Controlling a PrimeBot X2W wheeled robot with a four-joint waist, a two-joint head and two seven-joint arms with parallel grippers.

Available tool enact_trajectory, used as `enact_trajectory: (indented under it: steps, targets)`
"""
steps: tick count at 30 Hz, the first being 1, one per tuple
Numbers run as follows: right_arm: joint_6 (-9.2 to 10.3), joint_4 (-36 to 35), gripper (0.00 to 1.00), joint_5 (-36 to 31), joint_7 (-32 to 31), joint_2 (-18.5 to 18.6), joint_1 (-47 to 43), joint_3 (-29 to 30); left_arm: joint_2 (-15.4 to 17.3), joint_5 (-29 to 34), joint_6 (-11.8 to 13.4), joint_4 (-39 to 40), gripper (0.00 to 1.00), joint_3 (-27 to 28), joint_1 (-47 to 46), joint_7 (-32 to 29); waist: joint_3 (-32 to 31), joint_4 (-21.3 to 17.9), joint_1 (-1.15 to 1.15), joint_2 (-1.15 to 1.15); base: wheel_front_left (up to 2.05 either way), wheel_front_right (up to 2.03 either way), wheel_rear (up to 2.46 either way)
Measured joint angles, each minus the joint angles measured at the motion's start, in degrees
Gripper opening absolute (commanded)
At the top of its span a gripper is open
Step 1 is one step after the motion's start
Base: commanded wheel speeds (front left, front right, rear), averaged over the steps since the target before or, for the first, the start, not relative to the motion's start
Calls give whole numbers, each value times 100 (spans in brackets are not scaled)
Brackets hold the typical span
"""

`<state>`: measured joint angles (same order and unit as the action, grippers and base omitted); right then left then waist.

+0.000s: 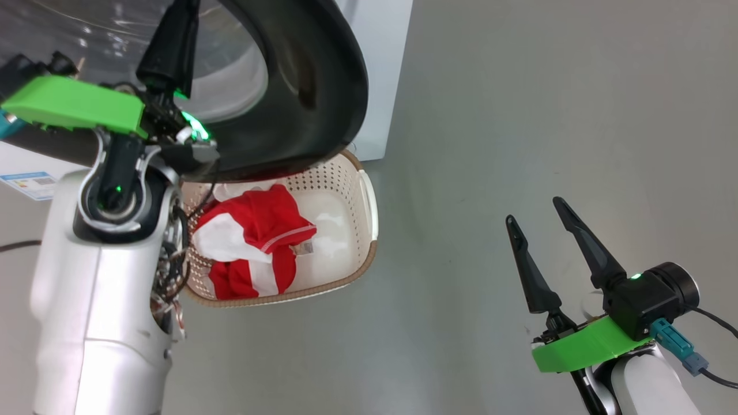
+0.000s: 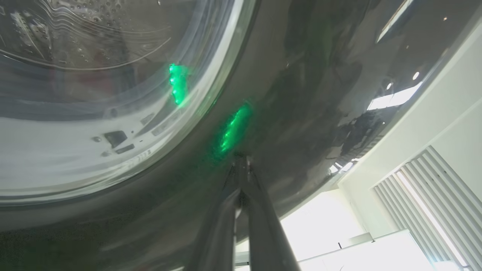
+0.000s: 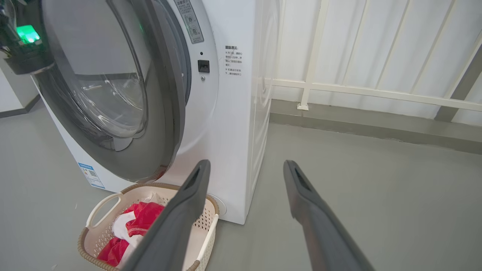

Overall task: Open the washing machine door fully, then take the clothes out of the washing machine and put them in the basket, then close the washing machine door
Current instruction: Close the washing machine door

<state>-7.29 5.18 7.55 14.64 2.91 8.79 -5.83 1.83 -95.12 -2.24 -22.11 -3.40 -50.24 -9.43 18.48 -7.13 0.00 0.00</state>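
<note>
The left end effector (image 2: 241, 162), fingers pressed together and empty, meets the glossy black rim of the part-open door (image 1: 323, 86), which overhangs the basket (image 1: 346, 283) at the foot of the washer (image 3: 233, 131). Red-and-white clothes (image 1: 259, 225) lie in the basket. The right end effector (image 1: 533, 210) hangs spread wide above the grey floor (image 1: 519, 115). The washer's blue label (image 3: 90, 175) and Chinese print are too small to read.

The basket (image 1: 346, 279) sits on the floor (image 1: 519, 115) in front of the washing machine (image 3: 233, 124), with the clothes (image 1: 253, 230) lying inside it. The washing machine door (image 1: 311, 86) stands out from the machine, its lower edge above the basket. The left gripper (image 2: 241, 165) meets the door's face just beside its window, and the right gripper (image 1: 533, 210) hangs over the floor, well apart to the basket's right.
</note>
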Motion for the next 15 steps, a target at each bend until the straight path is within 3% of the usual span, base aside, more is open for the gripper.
enact_trajectory:
  steps: [15]
  targets:
    - [0,-13,100,0,0,0,74,37,4,37,-182,-232,0,38,-165,2,68,-89,0,0,0,0,0]
